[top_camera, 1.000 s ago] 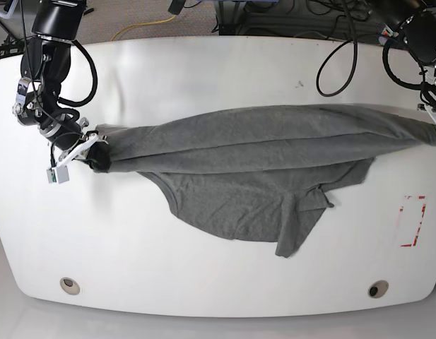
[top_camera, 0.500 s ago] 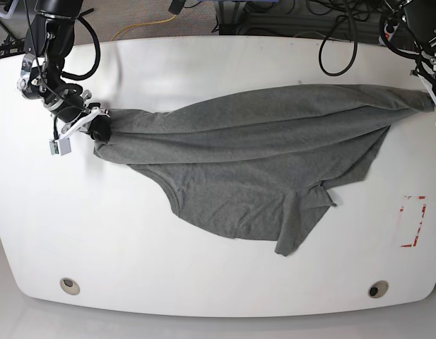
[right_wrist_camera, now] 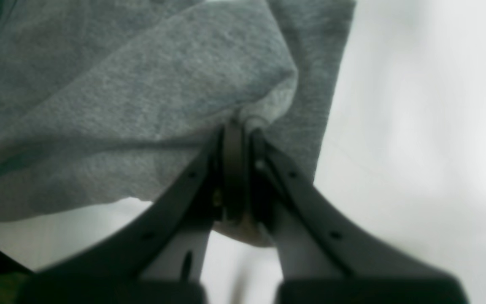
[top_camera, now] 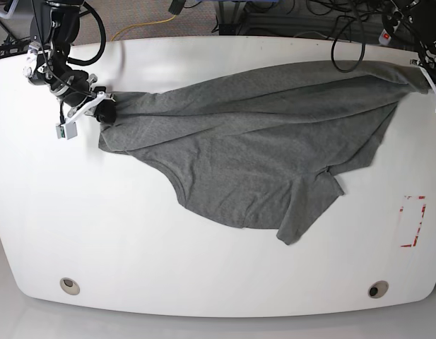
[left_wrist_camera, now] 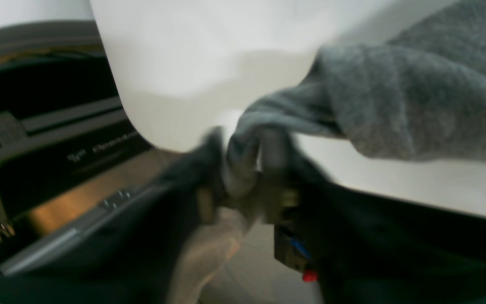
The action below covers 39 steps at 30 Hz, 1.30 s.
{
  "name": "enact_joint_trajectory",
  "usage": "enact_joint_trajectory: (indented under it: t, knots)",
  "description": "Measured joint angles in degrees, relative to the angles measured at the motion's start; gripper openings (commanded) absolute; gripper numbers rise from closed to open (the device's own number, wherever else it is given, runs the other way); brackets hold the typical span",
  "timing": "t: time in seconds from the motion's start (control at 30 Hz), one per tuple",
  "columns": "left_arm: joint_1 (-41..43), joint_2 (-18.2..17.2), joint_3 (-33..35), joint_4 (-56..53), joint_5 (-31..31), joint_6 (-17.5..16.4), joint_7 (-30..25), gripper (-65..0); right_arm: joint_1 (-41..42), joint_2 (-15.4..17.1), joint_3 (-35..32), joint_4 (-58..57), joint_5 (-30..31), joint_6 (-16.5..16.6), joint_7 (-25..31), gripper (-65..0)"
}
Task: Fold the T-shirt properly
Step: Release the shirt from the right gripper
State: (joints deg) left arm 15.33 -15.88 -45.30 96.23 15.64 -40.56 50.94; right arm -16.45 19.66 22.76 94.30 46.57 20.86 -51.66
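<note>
The grey T-shirt [top_camera: 260,148] is stretched across the white table [top_camera: 76,226] between both grippers, its lower part hanging in a loose flap toward the front. My right gripper [top_camera: 104,111] at the far left is shut on one edge of the shirt; its wrist view shows the black fingers [right_wrist_camera: 234,169] pinching a fold of the grey cloth [right_wrist_camera: 141,97]. My left gripper [top_camera: 428,76] at the far right has begun to open at the other edge; its blurred wrist view shows the cloth [left_wrist_camera: 395,97] bunched between the fingers [left_wrist_camera: 276,152].
A red dashed rectangle [top_camera: 413,221] is marked on the table at the right. Two round holes [top_camera: 70,285] [top_camera: 377,289] sit near the front edge. Cables and dark equipment [top_camera: 274,14] lie behind the table's far edge.
Both grippers have moved toward the table's far edge, pulling the shirt's held edge with them. The shirt has spread out more over the table.
</note>
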Motion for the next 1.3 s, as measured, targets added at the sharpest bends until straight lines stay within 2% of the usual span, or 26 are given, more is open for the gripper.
enact_joint_trajectory:
  t: [0.07,0.13,0.23,0.27,0.33,0.5,0.63,0.97,1.3]
  knots:
    - [-0.2,0.1,0.1,0.1,-0.3,0.0,-0.1,-32.4,0.1,0.0,-0.3,0.0,0.1,0.0,0.0,-51.4]
    - [-0.2,0.1,0.1,0.0,-0.3,0.0,0.0,-32.9,0.1,0.0,-0.3,0.0,0.2,0.0,0.0,-37.4]
    - [-0.3,0.0,0.1,0.0,-0.3,0.0,0.0,-33.2,0.1,-0.1,-0.1,0.8,0.1,0.0,-0.1,-21.7]
    - [-0.8,0.0,0.3,0.0,-0.3,0.0,0.0,-33.2,0.1,-0.1,0.0,1.7,0.1,0.0,0.0,-18.1]
    - [-1.3,0.0,0.3,0.0,-0.3,0.0,0.0,-33.3,0.2,-0.1,0.1,3.5,0.2,0.0,0.1,-14.7]
    - [-2.0,0.0,0.5,0.1,-0.3,0.0,0.0,-40.7,3.9,-0.1,-0.1,6.2,0.2,0.2,0.0,-14.4]
    - [-1.8,0.0,0.5,-0.2,-0.3,0.0,0.0,-41.0,10.5,0.3,-3.0,5.1,-0.2,0.0,0.4,-14.6]
    - [-1.9,0.1,-0.1,0.0,-0.2,0.0,0.0,-40.8,30.5,0.2,-18.3,-13.6,-1.1,-0.1,0.4,-14.6]
    - [-1.9,0.3,-2.1,0.0,-0.3,0.0,0.0,-40.8,45.4,0.0,-34.4,-36.1,0.0,0.0,9.8,-14.7]
